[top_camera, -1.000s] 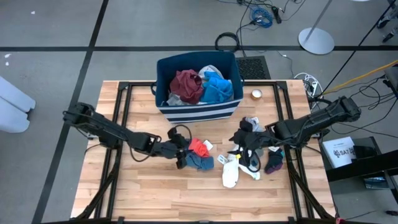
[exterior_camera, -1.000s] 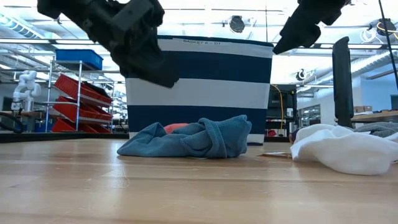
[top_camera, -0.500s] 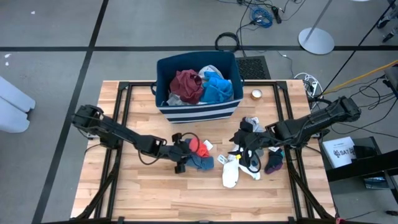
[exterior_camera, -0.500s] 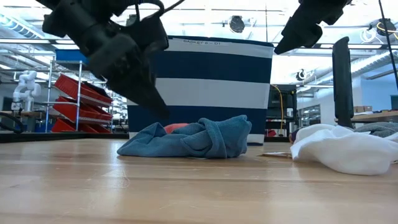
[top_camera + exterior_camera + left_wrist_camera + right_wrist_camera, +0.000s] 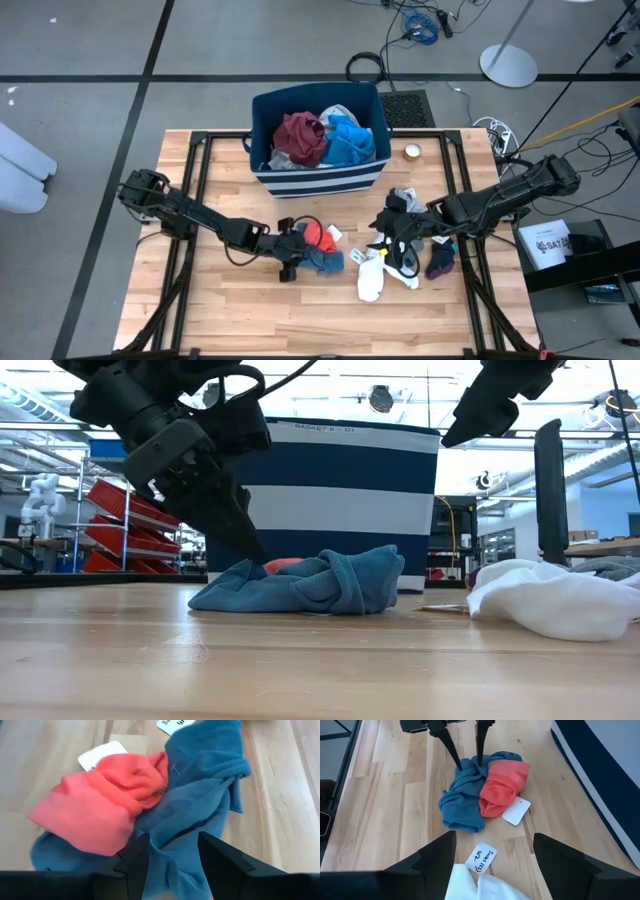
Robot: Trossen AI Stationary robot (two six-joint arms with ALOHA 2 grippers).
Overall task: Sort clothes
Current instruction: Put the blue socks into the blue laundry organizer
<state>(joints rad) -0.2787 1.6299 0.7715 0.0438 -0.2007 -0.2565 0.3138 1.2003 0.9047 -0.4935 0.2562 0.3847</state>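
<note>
A teal cloth [image 5: 324,263] lies bunched on the table with a coral-red piece [image 5: 318,236] resting on its far part. My left gripper [image 5: 172,847] is open and low over this heap, its fingers astride a teal ridge; the right wrist view also shows my left gripper [image 5: 470,764]. White socks [image 5: 374,277] and a dark piece [image 5: 440,262] lie to the right. My right gripper [image 5: 494,837] hangs open above the socks, holding nothing. My left gripper comes slanting down from the table's left. Its open fingertips [image 5: 461,767] meet the teal cloth's bunched ridge [image 5: 172,827] beside the coral-red piece, one tip on each side. The cloth lies slack on the table. Whether the tips press in, I cannot tell.
A navy bin with white stripes [image 5: 318,178] stands at the table's far middle, holding maroon, blue and white clothes. Paper tags [image 5: 516,812] lie by the garments. A small round thing [image 5: 412,152] sits at the far right. Bare wood shows along the near edge [image 5: 300,320].
My left gripper has come down onto the teal cloth and rolled at the wrist, its fingers staying open. The cloth heap has kept its place.
</note>
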